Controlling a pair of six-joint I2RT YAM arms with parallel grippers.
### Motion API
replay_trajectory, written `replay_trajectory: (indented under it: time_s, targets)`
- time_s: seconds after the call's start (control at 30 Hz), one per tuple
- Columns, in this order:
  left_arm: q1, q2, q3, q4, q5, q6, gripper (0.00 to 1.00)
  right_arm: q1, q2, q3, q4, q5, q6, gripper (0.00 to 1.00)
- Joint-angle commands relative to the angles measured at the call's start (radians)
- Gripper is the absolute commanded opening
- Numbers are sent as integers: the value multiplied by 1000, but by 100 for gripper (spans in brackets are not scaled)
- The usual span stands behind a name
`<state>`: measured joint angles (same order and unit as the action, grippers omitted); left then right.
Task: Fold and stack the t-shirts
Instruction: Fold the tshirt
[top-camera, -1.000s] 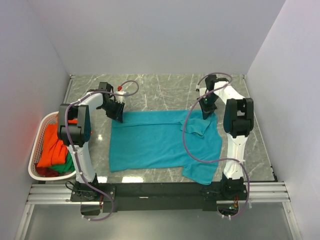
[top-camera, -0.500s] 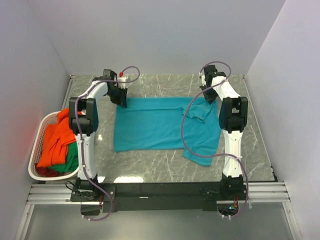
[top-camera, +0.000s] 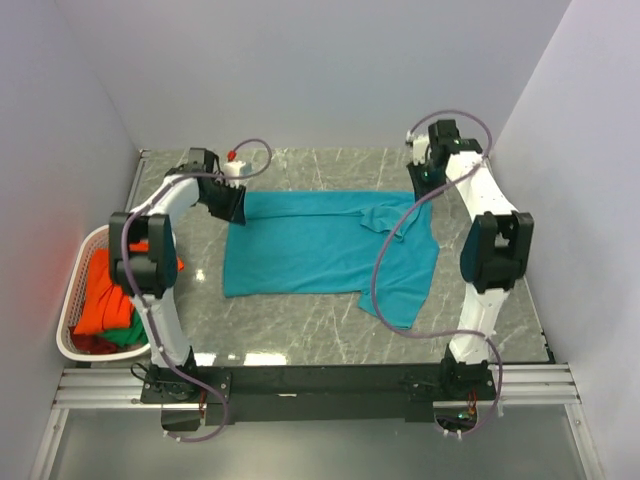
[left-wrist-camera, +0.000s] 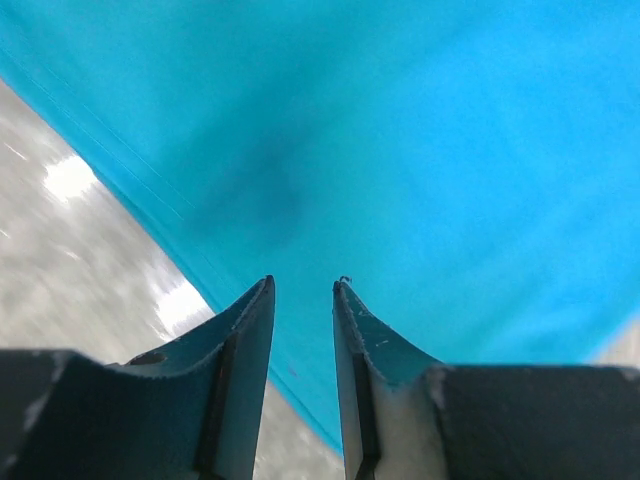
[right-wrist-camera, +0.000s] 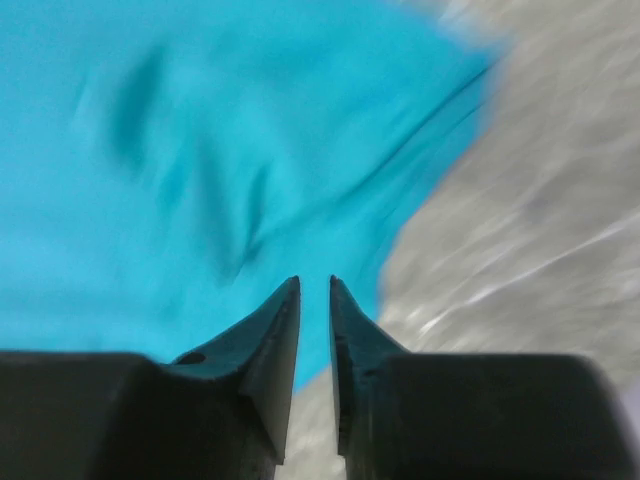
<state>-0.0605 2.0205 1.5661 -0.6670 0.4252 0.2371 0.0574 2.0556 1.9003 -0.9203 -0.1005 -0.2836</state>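
No legible txt, labels, brand marks, nos. or signs in top, L-wrist or R-wrist views.

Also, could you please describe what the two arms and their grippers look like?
Both the left arm and right arm have white links with bulky black joint housings. A greyish-purple cable loops loosely along each. The left gripper and right gripper each have two dark fingers tapering to narrow tips. A small red part sits by the left wrist.
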Motion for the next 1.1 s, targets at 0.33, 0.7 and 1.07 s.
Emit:
replay_trajectory:
  time_s: [0.33,0.7,1.07]
  targets:
    - [-1,-491,-512,-127,199,453,46,79,-509,-723,-124,-197,-298,59]
    - [1,-626,-690,-68,216,492,46,285,-586,-977,89,1,-259,54]
    - [1,-634,-736,-14,153,473,45,317,-532,-986,104,61,-272,49]
